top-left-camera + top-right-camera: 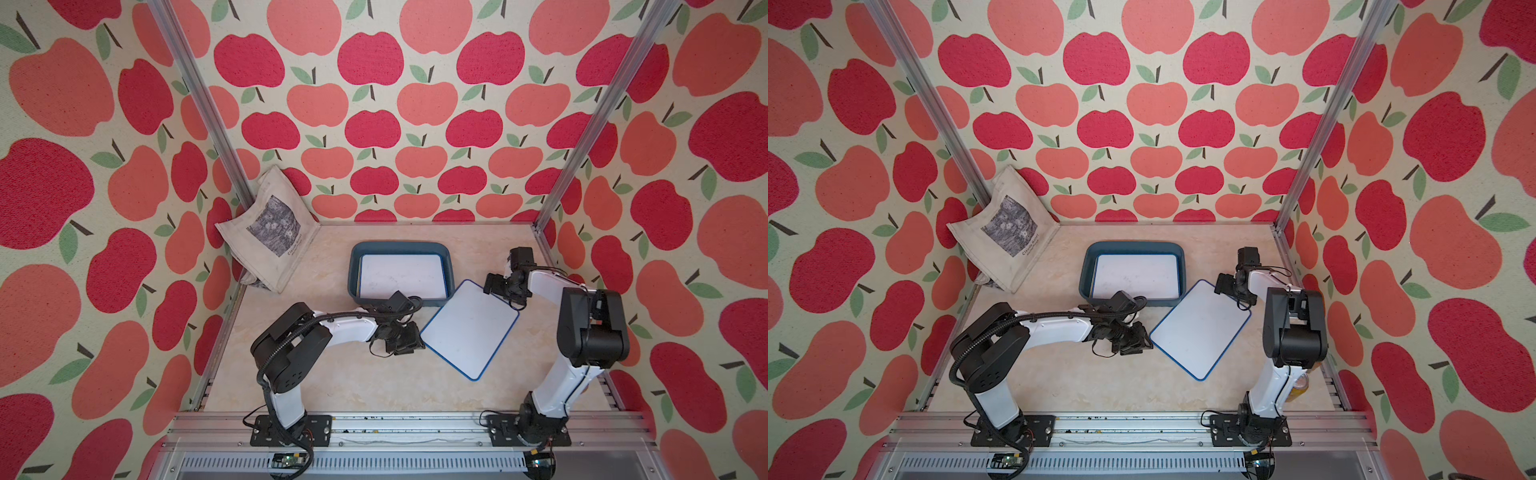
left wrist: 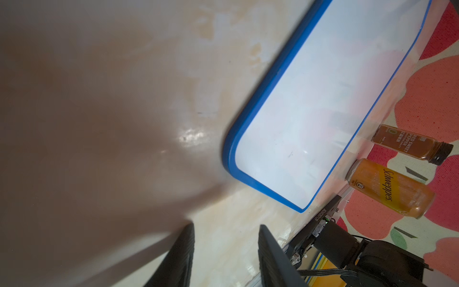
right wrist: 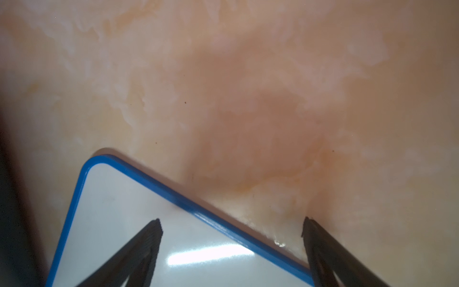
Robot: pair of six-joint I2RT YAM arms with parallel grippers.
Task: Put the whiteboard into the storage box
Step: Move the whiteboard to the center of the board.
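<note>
The table [image 1: 324, 386] carries everything, w/ the storage box [image 1: 399, 246] toward the back centre. A stowed whiteboard [image 1: 401, 276] lies flat inside it and fills most of the floor, so that part looks done. The loose whiteboard [image 1: 469, 330] is not in yet. It lies flat on the table, turned diagonal, w/ its far corner just beside the box's near right corner; can't tell if they touch. I'd call it approx halfway, assuming two boards are the whole job. What's left: grip it, lift it, square it up and lay it on the stowed one. The fit looks snug, so alignment will matter. My right gripper [image 3: 232, 221] sits at the loose board's far edge, close to the corner nearest the box. Its jaws are spread wide astride the blue rim, one finger [image 3: 149, 233] over the white face and the other over bare table; nothing is clamped. My left gripper [image 2: 226, 228] is low by the board's left corner, jaws part-way apart w/ only table between them, short of the rim and holding nothing.
</note>
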